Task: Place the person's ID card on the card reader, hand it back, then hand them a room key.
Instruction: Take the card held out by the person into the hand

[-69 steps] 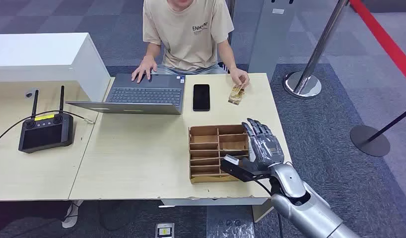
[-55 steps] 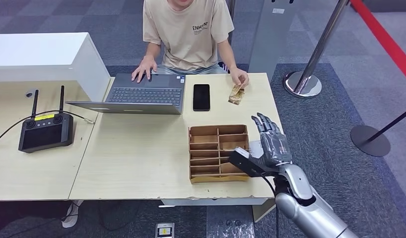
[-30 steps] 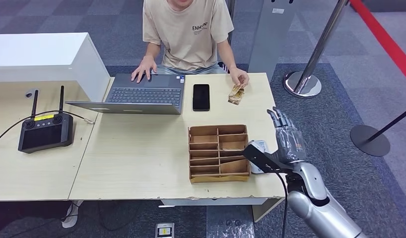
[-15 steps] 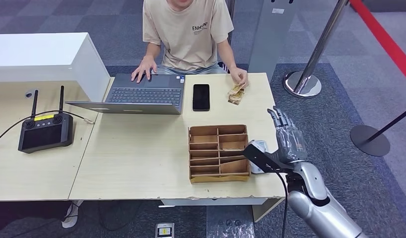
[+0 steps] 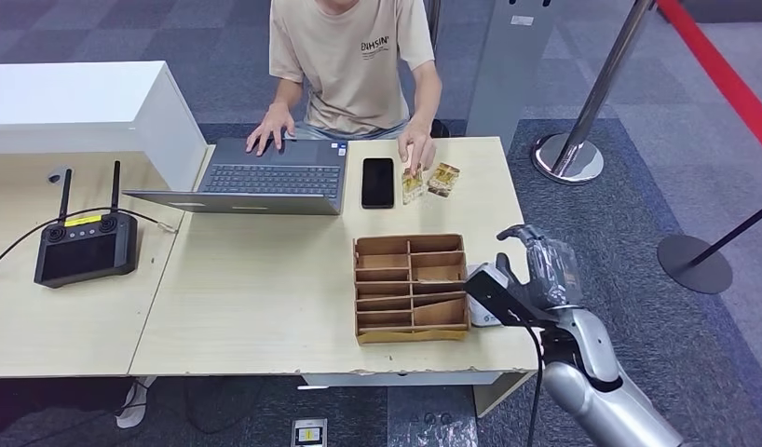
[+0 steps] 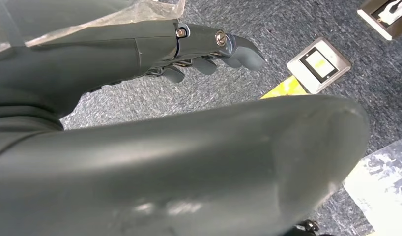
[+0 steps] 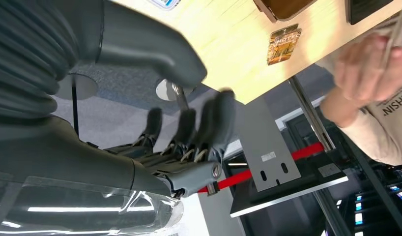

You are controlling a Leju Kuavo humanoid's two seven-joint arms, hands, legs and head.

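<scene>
A robot's right hand [image 5: 543,265] hovers at the lower right of the head view, past the edge of a light wooden table [image 5: 265,279]. Its fingers are curled partway inward and hold nothing. A small white card reader [image 5: 483,284] sits on the table just beside it, next to a brown box of compartments [image 5: 411,287].

At the upper middle, a seated person's hand [image 5: 415,149] lifts one card [image 5: 412,183] from the table beside a black phone [image 5: 378,182]. A second, gold-patterned card [image 5: 442,179] lies flat just to its right.

The left hand [image 6: 209,49] hangs over carpeted floor, fingers bent, holding nothing.

The risks, as I judge them: the card is offered well apart from the right hand, so a long reach could knock the box or the reader. A thin card could slip from partly curled fingers. Which card is the ID I cannot tell.
</scene>
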